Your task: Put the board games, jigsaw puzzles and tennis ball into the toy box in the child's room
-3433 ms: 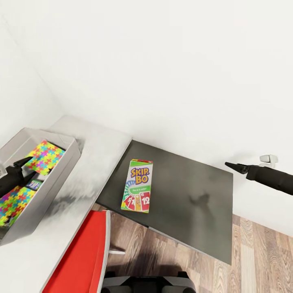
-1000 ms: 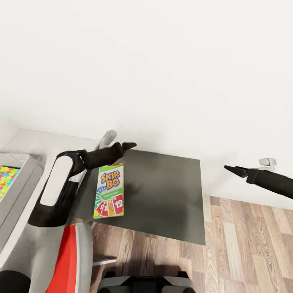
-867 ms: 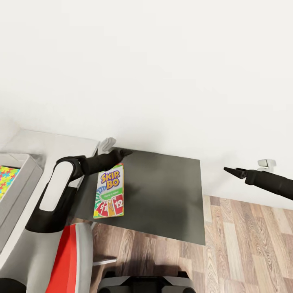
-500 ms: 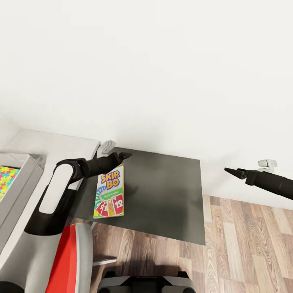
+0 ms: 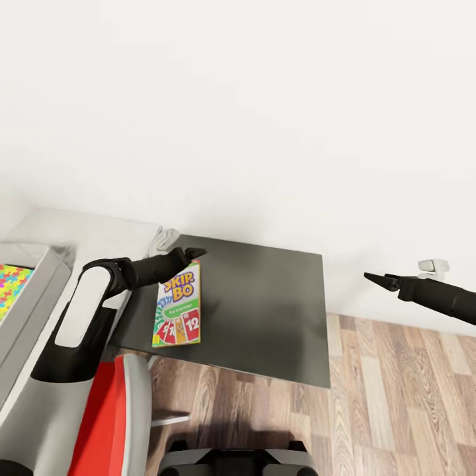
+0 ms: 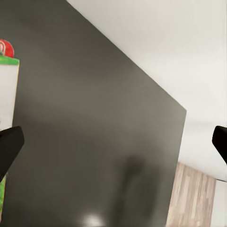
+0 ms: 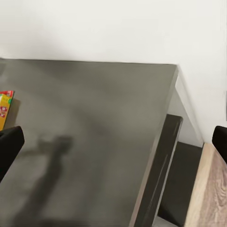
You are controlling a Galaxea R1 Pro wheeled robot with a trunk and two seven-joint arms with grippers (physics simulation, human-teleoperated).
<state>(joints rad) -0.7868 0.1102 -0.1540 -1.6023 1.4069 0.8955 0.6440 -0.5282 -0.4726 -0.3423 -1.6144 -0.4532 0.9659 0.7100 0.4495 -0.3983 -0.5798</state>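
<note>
Left claw [image 5: 193,252] spread over SKIP-BO box [image 5: 177,305] (flat on dark desk [image 5: 264,297]), right claw [image 5: 371,277] spread, off to the side

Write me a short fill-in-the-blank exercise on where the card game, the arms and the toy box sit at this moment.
1. The SKIP-BO box lies flat on the ____ grey desk section.
2. The ____ gripper hovers at the box's far end.
3. The right gripper hangs beyond the desk, over the ____ floor.
4. A ____-patterned box lies in the toy box.

Missing words: dark; left; wood-plank; jigsaw
</note>
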